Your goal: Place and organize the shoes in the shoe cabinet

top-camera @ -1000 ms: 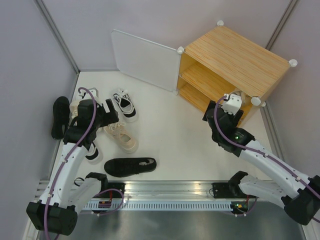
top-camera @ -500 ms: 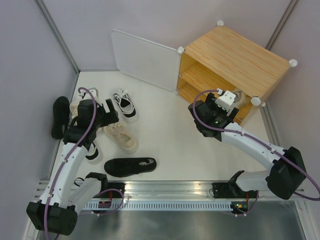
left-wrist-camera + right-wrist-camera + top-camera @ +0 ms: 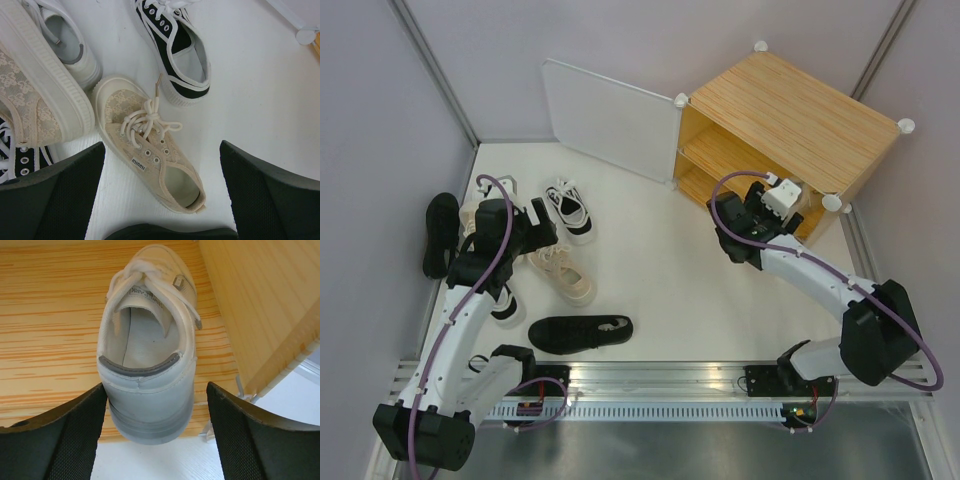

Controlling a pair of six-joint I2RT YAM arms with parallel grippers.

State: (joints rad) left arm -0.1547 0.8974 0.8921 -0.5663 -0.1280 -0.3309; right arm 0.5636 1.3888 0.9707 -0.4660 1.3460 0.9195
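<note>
**Both pincers spread wide, one white sneaker at the cabinet**

Pale lilac walls close in a white counter. Far left, an all-black low shoe lies beside the wall.

My left pincer hangs above the cluster of shoes, spread wide and holding nothing. Its black fingers stand on either side of a beige patterned shoe with cream laces, which lies on the counter below them. Just beside that shoe's toe, on the left, is a cream thick-soled shoe. Beyond it sits a white sneaker with a grey heel lining, and right of that a black-and-white lace-up shoe. Nearer my bases, a second all-black shoe lies apart from the others.

Further right, a frosted white door panel stands swung open from the boxy wood-grain shoe cabinet.

My right pincer is at the cabinet's open front, near its right corner. It is open, straddling the heel of a white low sneaker with a grey heel band. That sneaker rests on a wooden board inside the cabinet, toe pointing inward, close to the right side wall, its heel jutting past the board's front edge. One finger lies against the heel and the other stands clear of it, so the shoe is not clamped.
</note>
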